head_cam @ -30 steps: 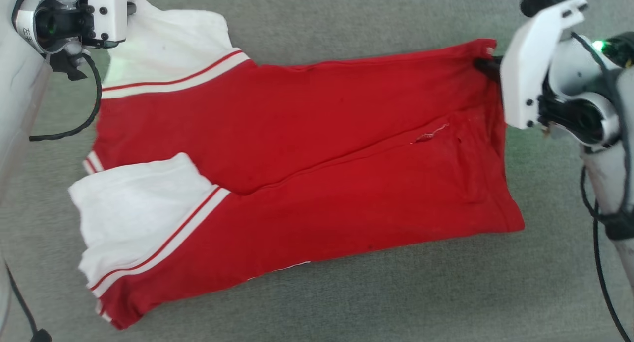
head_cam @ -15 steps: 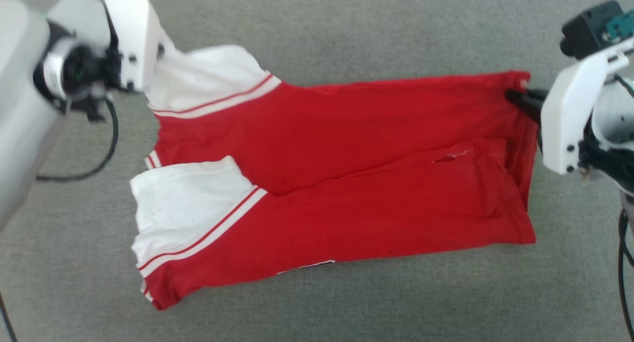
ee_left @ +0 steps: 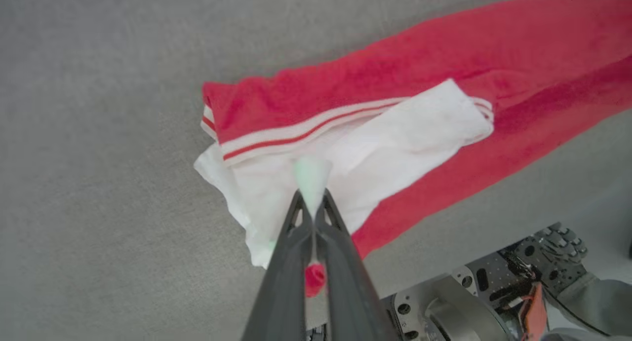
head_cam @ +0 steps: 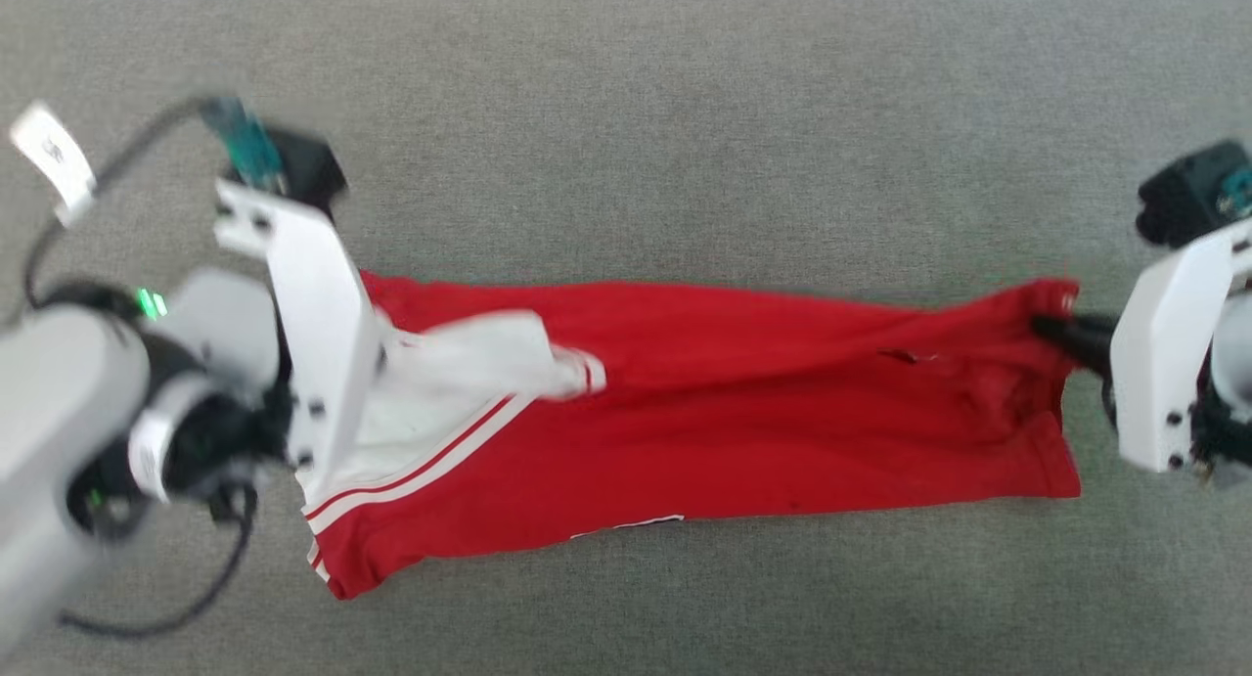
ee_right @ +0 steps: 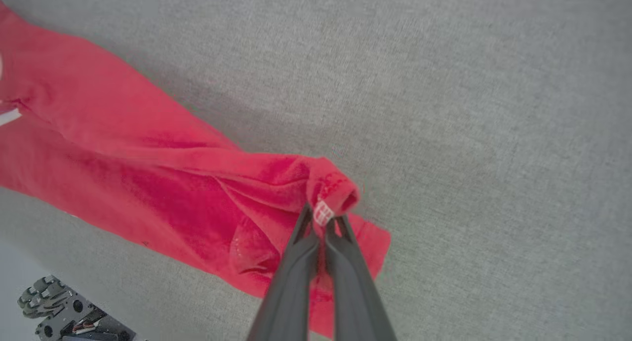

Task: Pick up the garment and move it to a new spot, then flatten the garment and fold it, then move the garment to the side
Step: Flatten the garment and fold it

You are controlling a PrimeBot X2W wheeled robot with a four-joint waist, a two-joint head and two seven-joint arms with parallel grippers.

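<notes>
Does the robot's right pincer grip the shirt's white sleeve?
No, the right gripper is shut on a red corner of the garment, beside a small white tag.

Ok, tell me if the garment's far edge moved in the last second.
Yes. Pinched by the left gripper and right gripper, the far edge of the garment has come toward the robot, nearer its near edge on the grey surface.
</notes>
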